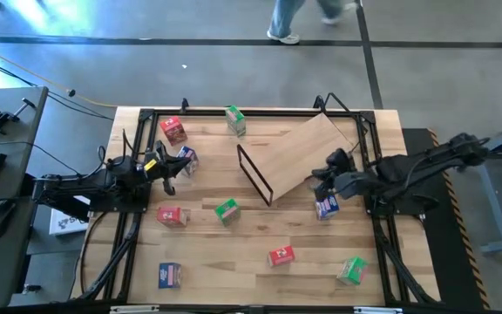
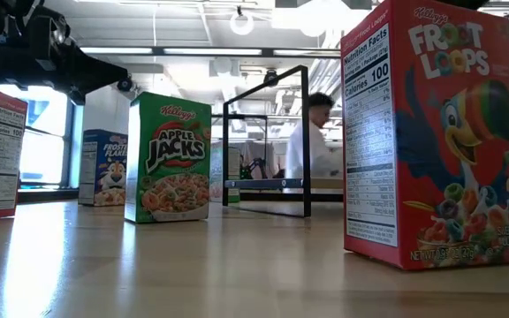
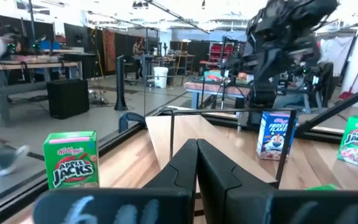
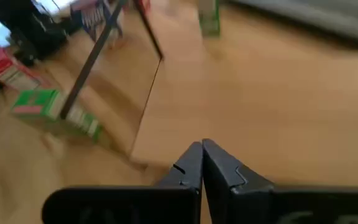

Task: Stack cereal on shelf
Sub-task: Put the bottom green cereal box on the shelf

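The shelf is a level plywood board (image 1: 308, 150) with a black wire frame (image 1: 254, 174) at each end. No box is on it. Small cereal boxes stand or lie on the tabletop around it. My left gripper (image 1: 167, 180) is shut and empty, next to a blue box (image 1: 186, 160) at the table's left. My right gripper (image 4: 202, 148) is shut and empty above the board's right part (image 4: 241, 93). A blue Frosted Flakes box (image 3: 275, 134) stands on the table beside it, also seen in the high view (image 1: 325, 207).
Other boxes on the table: red (image 1: 173, 131) and green (image 1: 235, 120) at the far side, red (image 1: 171, 215) and green (image 1: 227, 210) in the middle, blue (image 1: 171, 276), red (image 1: 281, 255) and green (image 1: 352, 270) near the front. A person walks beyond the far edge (image 1: 284, 22).
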Robot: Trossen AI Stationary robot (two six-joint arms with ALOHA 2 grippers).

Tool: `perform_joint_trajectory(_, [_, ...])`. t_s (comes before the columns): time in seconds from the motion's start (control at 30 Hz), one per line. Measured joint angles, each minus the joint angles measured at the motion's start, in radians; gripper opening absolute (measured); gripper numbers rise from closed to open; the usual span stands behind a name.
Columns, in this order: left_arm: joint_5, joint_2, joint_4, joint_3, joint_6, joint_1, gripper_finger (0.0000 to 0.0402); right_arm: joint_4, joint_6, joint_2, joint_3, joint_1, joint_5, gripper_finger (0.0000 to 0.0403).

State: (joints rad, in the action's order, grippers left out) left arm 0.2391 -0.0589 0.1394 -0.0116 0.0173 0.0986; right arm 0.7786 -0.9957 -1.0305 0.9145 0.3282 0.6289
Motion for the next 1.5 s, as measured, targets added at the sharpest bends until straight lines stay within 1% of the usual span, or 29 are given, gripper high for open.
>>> perform_joint_trajectory(0.23, [0.0, 0.0, -0.009, 0.0, 0.008, 0.0, 0.0003, 0.386, -0.509, -0.288, 0.349, 0.166, -0.157, 0.0])
perform_joint_trajectory(0.4, [0.0, 0.0, -0.026, 0.0, 0.032, 0.0, 0.0003, 0.672, -0.924, -0.466, 0.532, 0.293, -0.344, 0.0001])
perform_joint_trajectory(0.47, [0.0, 0.0, -0.043, 0.0, 0.034, 0.0, 0.0003, 0.735, -1.06, -0.522, 0.585, 0.338, -0.432, 0.0001])
perform_joint_trajectory(0.57, [0.0, 0.0, -0.064, 0.0, 0.034, 0.0, 0.0003, 0.739, -1.21, -0.586, 0.64, 0.392, -0.59, 0.0001])
perform_joint_trajectory(0.67, [0.0, 0.0, -0.067, 0.0, 0.04, 0.0, 0.0003, 0.737, -1.256, -0.64, 0.676, 0.416, -0.767, 0.0014])
perform_joint_trajectory(0.73, [0.0, 0.0, -0.067, 0.0, 0.047, 0.0, 0.0003, 0.747, -1.276, -0.672, 0.682, 0.415, -0.866, 0.0034])
perform_joint_trajectory(0.83, [0.0, 0.0, -0.067, 0.0, 0.05, 0.0, 0.0003, 0.743, -1.298, -0.685, 0.673, 0.414, -0.977, 0.0077])
perform_joint_trajectory(0.9, [0.0, 0.0, -0.067, 0.0, 0.05, 0.0, 0.0003, 0.739, -1.326, -0.685, 0.668, 0.419, -1.019, 0.0108])
perform_joint_trajectory(1.0, [0.0, 0.0, -0.066, 0.0, 0.05, 0.0, 0.0003, 0.726, -1.361, -0.685, 0.668, 0.42, -1.04, 0.0151])
perform_joint_trajectory(1.17, [0.0, 0.0, -0.067, 0.0, 0.072, 0.0, 0.0003, 0.655, -1.401, -0.683, 0.642, 0.43, -1.001, 0.02])
perform_joint_trajectory(1.27, [0.0, 0.0, -0.066, 0.0, 0.076, 0.0, 0.0003, 0.619, -1.417, -0.683, 0.636, 0.444, -0.995, 0.0213])
perform_joint_trajectory(1.4, [0.0, 0.0, -0.067, 0.0, 0.077, 0.0, 0.0003, 0.616, -1.43, -0.683, 0.634, 0.467, -1.012, 0.0215])
perform_joint_trajectory(1.5, [0.0, 0.0, -0.067, 0.0, 0.077, 0.0, 0.0003, 0.634, -1.395, -0.683, 0.634, 0.475, -0.983, 0.0215])
